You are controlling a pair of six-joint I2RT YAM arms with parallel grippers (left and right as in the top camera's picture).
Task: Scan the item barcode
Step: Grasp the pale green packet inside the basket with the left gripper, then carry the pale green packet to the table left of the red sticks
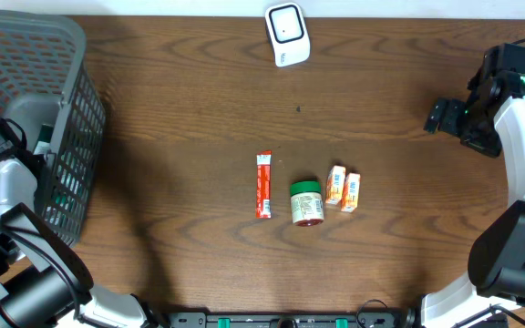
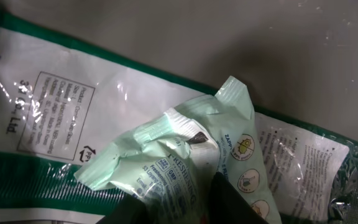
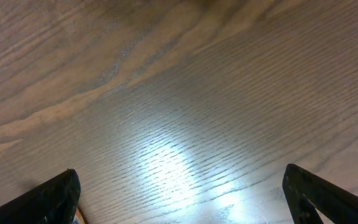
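Note:
In the left wrist view a crumpled pale green packet (image 2: 185, 149) with printed text sits between my left gripper's (image 2: 182, 202) two dark fingers, which press on its lower end. It lies on a larger white and green bag (image 2: 55, 106) inside the grey basket (image 1: 25, 55). From overhead the left gripper is visible in the basket. The white barcode scanner (image 1: 287, 34) stands at the table's far edge. My right gripper (image 3: 182, 193) hangs wide open over bare wood at the right (image 1: 449, 118), with nothing between its fingers.
At the table's middle lie a red stick pack (image 1: 263, 185), a green-lidded jar (image 1: 306, 202) on its side and two small orange boxes (image 1: 336, 185), (image 1: 351, 192). The basket's mesh wall (image 1: 80, 146) rises at the left.

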